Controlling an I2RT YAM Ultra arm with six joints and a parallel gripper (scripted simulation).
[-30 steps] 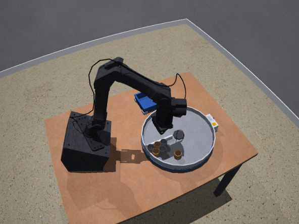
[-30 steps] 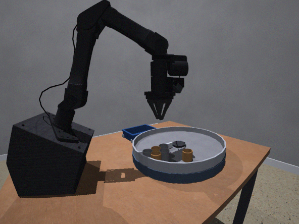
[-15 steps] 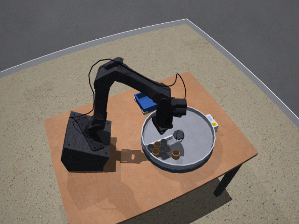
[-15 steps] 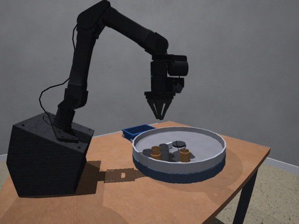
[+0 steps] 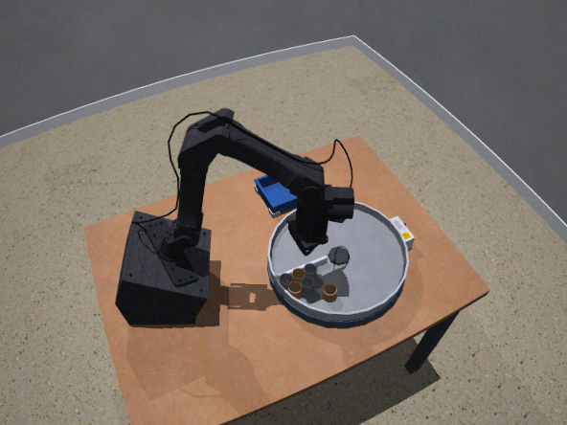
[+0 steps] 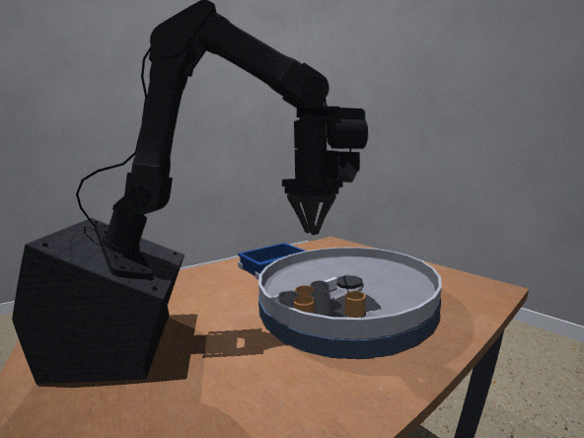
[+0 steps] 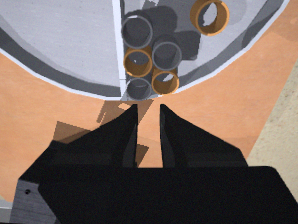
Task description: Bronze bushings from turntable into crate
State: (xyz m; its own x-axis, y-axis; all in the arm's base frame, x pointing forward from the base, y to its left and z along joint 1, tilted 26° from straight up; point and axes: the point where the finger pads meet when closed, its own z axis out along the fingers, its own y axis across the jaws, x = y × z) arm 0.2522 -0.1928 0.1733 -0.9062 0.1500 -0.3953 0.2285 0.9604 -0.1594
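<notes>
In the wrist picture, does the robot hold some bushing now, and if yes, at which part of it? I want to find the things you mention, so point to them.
No, nothing is held: the hand (image 6: 312, 232) (image 7: 148, 111) has a bare gap between its fingers, above the turntable (image 6: 345, 328) (image 7: 60, 45).
</notes>
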